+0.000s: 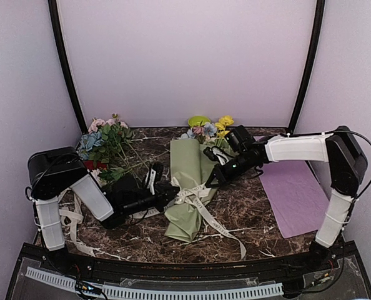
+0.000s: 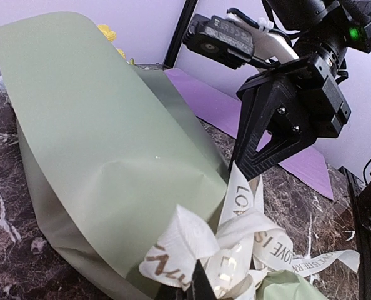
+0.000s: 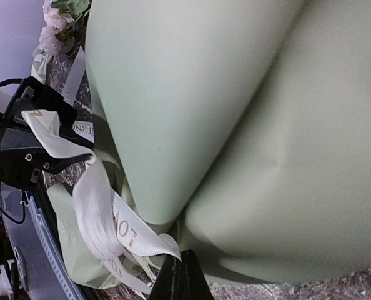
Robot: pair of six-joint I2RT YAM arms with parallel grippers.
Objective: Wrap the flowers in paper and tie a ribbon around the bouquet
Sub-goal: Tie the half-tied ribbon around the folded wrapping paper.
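Note:
The bouquet point(image 1: 188, 187) lies in the middle of the table as a long cone of sage-green paper point(image 2: 92, 137), with yellow, blue and pink flowers point(image 1: 209, 128) at its far, wide end. The cream lettered ribbon point(image 1: 195, 197) is bunched in loops around the cone's narrow part, and one tail runs toward the front edge. My left gripper point(image 2: 198, 284) is shut on a ribbon loop at the cone's left side. From the right, my right gripper point(image 3: 179, 278) is shut on another ribbon end point(image 3: 142, 234), its fingers close to the paper point(image 3: 204, 94).
A loose leafy cluster of pink and blue blooms point(image 1: 104, 142) lies at the back left. A flat purple sheet point(image 1: 291, 190) covers the table's right side under the right arm. More cream ribbon point(image 1: 70, 220) trails by the left arm's base.

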